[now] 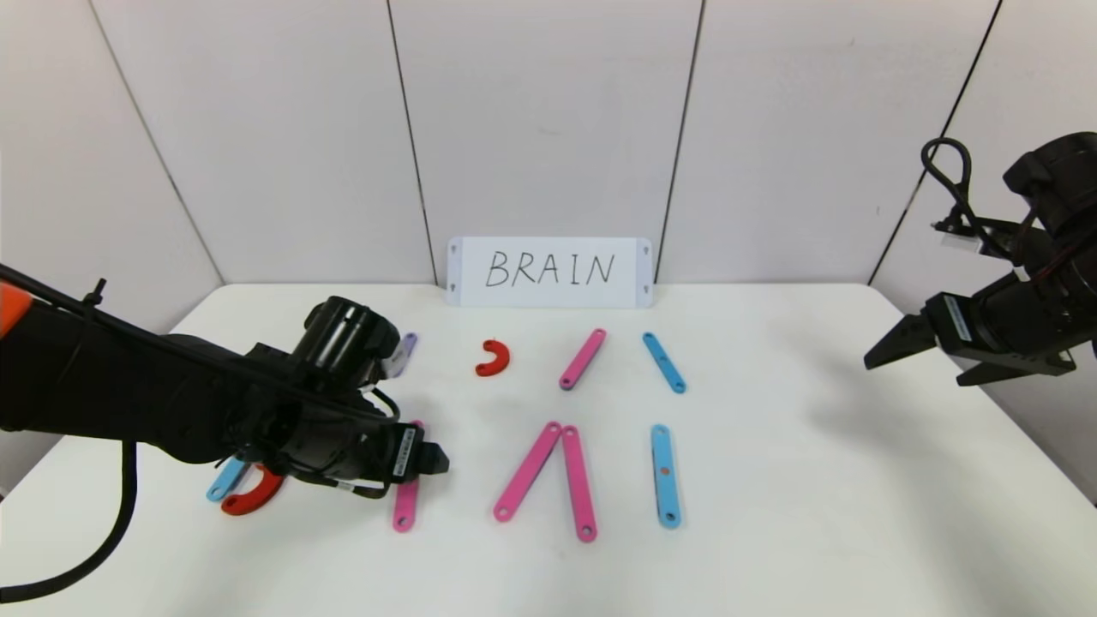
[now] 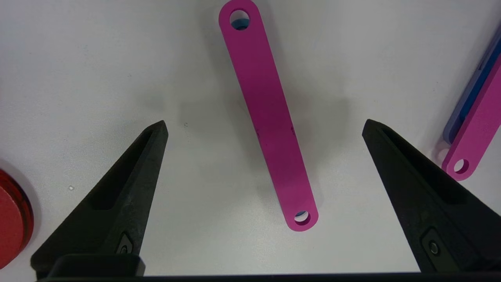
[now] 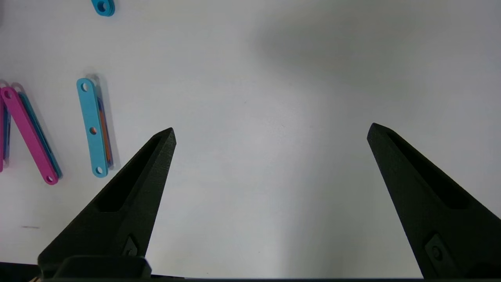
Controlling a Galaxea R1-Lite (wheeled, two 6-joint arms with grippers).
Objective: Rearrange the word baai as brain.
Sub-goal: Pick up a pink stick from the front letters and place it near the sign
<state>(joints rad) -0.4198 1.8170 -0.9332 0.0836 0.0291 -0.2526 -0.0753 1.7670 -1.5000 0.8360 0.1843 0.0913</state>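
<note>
Left wrist view shows a pink bar (image 2: pixel 268 117) lying flat on the white table (image 2: pixel 98 70), directly between the two black fingers of the left gripper (image 2: pixel 265 122). The jaws stand wide apart and touch nothing, so I judge the gripper is lined up over this bar in order to pick it or push it. At one edge of this view is a part of a red arc (image 2: pixel 13 219), and at the opposite edge another pink bar lies on a purple one.

In the head view the word is spread over the middle and left of the table, in front of the white card (image 1: pixel 548 272) with "BRAIN" written by hand. The bar under the left gripper (image 1: pixel 428 463) is at the left part of the word (image 1: pixel 405 506). Beside it, two pink bars (image 1: pixel 553 471) lean together at the top like an A without its crossbar, and next to them stands a single blue bar (image 1: pixel 664 476), the I. Behind them lie spare pieces: a small red arc (image 1: pixel 494 358), a pink bar (image 1: pixel 583 359) and a blue bar (image 1: pixel 664 362), probably kept for the R and the N.

The right gripper (image 1: pixel 921 356) hangs at the right side, well apart from the letters, also with jaws apart and empty; it seems parked.
</note>
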